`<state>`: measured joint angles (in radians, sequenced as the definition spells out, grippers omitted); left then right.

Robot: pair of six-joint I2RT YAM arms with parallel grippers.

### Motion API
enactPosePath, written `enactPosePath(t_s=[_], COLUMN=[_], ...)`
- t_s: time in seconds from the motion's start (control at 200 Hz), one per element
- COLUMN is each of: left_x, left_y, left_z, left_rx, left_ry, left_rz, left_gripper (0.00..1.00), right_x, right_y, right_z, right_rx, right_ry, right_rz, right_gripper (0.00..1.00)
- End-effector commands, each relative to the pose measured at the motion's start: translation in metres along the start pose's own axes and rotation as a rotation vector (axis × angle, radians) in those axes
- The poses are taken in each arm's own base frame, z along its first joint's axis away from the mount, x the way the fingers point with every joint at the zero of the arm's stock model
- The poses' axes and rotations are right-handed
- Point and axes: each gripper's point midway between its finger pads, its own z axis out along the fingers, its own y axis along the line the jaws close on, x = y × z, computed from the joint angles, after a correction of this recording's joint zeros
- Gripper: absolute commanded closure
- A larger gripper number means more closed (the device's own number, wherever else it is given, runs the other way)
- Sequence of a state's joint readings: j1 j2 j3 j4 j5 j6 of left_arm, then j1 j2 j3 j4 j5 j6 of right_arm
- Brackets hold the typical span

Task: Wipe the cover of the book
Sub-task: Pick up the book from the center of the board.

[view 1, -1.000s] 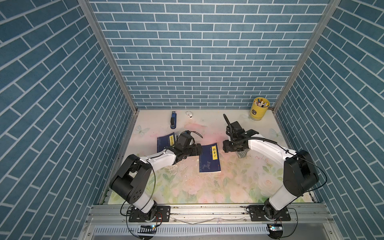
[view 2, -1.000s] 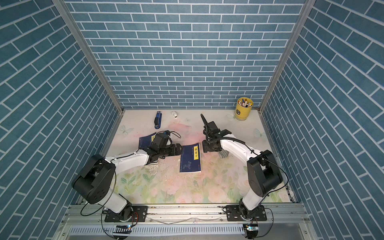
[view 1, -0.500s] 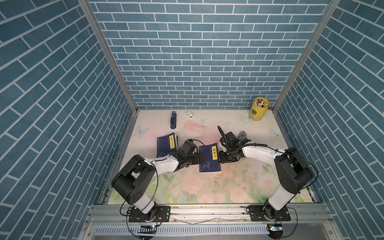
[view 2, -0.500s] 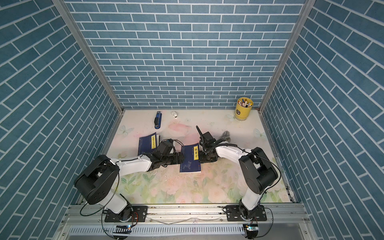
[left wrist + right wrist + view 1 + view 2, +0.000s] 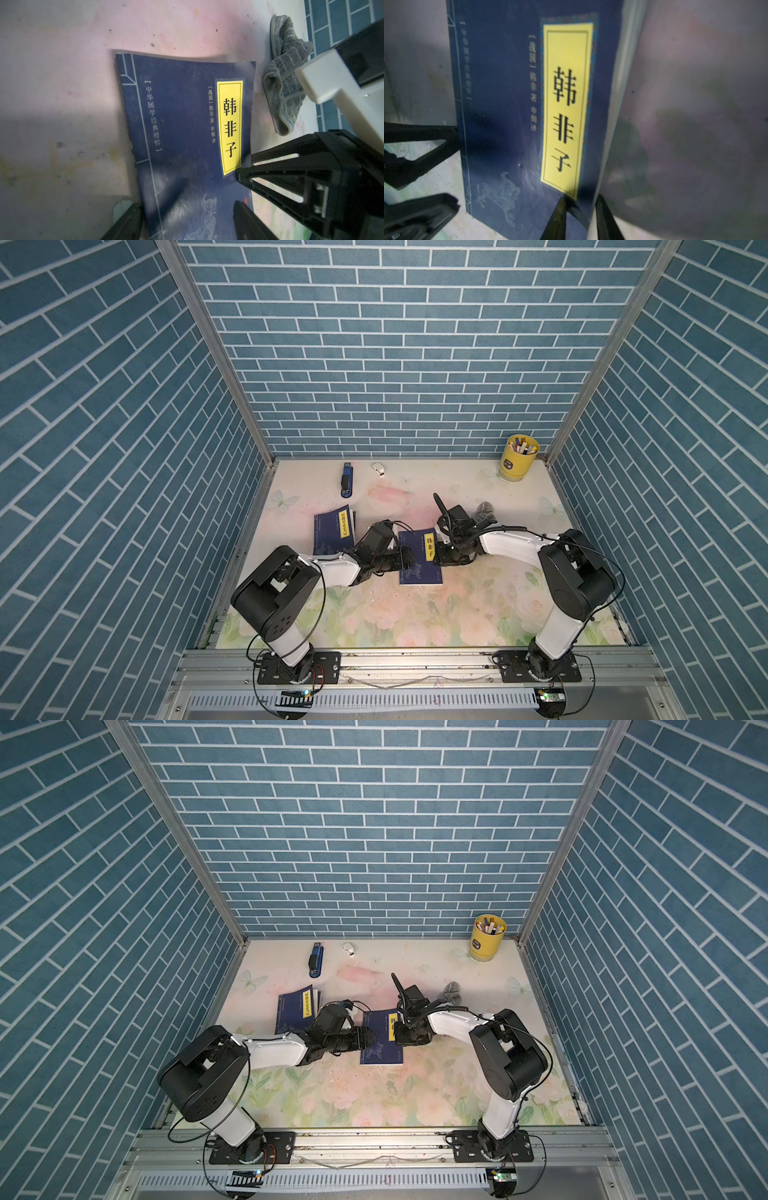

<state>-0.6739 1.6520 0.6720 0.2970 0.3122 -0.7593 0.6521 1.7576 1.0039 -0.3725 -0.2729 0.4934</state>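
Note:
The book [image 5: 419,568] [image 5: 380,1048], dark blue with a yellow title label, lies flat mid-table. My left gripper [image 5: 409,561] [image 5: 187,224] reaches in low over its spine edge, open, one finger beside that edge and one over the cover [image 5: 182,124]. My right gripper [image 5: 436,560] [image 5: 581,220] sits at the opposite long edge. Its jaws are drawn narrow, one finger on the cover [image 5: 508,104] by the label's corner, the other outside the page edge. A crumpled grey cloth [image 5: 484,509] [image 5: 451,990] [image 5: 288,83] lies loose behind the right gripper.
A second blue book [image 5: 334,529] [image 5: 297,1006] lies to the left, partly under the left arm. A blue stapler [image 5: 347,485], a small white object [image 5: 378,469] and a yellow cup of pens [image 5: 517,458] stand along the back wall.
The right gripper came away from the cloth, moved left to the book's page edge and narrowed its jaws. The left gripper slid right onto the spine edge, its jaws narrowing somewhat.

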Motion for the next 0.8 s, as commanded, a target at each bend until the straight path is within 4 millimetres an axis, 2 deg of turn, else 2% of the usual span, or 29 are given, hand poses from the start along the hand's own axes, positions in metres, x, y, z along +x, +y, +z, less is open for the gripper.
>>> enactPosePath(t_s=[0.0,0.185,0.41,0.505,0.795], left_x=[0.024,0.011,-0.004,-0.007,-0.02], left_y=[-0.005,-0.018,-0.047,-0.046,-0.039], left_z=[0.006,0.003,-0.004,-0.006,-0.01], left_rx=[0.062,0.1,0.217,0.216,0.187], left_ry=[0.089,0.053,0.029,0.027,0.008], left_rz=[-0.04,-0.039,-0.022,-0.019,-0.02], left_gripper=[0.34,0.49,0.48,0.5,0.74], right_x=[0.018,0.019,0.02,0.018,0.017], right_y=[-0.007,-0.003,-0.003,-0.002,-0.003], right_z=[0.018,0.024,0.028,0.026,0.028], right_rx=[0.016,-0.008,-0.012,-0.011,-0.011], right_ry=[0.057,0.061,0.065,0.056,0.055], right_rz=[0.031,0.031,0.032,0.026,0.022], right_gripper=[0.75,0.76,0.76,0.76,0.76])
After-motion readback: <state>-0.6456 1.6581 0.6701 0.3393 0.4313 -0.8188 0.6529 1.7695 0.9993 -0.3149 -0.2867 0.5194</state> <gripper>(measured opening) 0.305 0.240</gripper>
